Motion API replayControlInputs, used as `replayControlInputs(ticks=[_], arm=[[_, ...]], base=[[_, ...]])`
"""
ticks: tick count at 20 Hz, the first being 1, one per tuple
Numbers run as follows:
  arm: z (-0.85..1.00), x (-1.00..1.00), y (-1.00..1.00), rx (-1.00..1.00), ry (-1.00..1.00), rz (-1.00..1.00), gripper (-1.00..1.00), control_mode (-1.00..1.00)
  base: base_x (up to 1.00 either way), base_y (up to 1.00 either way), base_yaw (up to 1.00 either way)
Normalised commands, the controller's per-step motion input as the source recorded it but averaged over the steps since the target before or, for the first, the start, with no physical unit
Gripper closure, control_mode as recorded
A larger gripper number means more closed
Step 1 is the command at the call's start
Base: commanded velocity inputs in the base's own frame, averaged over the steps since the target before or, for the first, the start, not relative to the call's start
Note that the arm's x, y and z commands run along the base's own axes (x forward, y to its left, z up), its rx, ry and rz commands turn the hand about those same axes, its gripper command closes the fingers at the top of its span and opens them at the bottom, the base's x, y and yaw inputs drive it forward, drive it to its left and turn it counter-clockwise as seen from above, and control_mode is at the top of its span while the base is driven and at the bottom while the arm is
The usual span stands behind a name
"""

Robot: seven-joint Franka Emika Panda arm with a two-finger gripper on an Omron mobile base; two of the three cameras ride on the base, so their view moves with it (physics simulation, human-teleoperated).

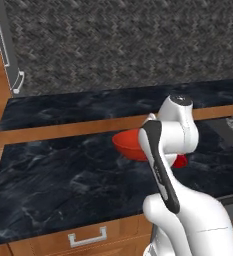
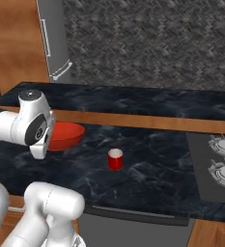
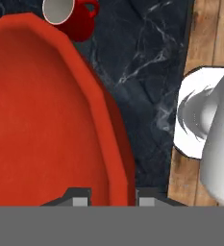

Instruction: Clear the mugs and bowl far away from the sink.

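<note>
The pincer (image 3: 108, 194) is clamped on the rim of the red-orange bowl (image 3: 41, 120), one finger inside and one outside, holding it over the desk (image 2: 152, 164) well away from its left edge, with the red mug (image 2: 115, 159) standing mid-desk.

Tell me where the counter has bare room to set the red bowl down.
Bare counter lies between the red mug and the stovetop, and left of the bowl toward the drawer front. Crowded: bowl, mug and gripper together.
</note>
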Motion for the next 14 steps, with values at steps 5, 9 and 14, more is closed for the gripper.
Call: replayControlInputs(ticks=[5, 9, 14], arm=[[-0.58, 0.85, 0.05, 0.0, 0.01, 0.0, 1.0, -1.0], [-0.58, 0.87, 0.08, 0.0, 0.08, 0.0, 1.0, -1.0], [-0.49, 0.74, 0.06, 0.0, 0.09, 0.0, 1.0, -1.0]], base=[[0.0, 0.0, 0.0], [0.0, 0.0, 0.0], [0.0, 0.0, 0.0]])
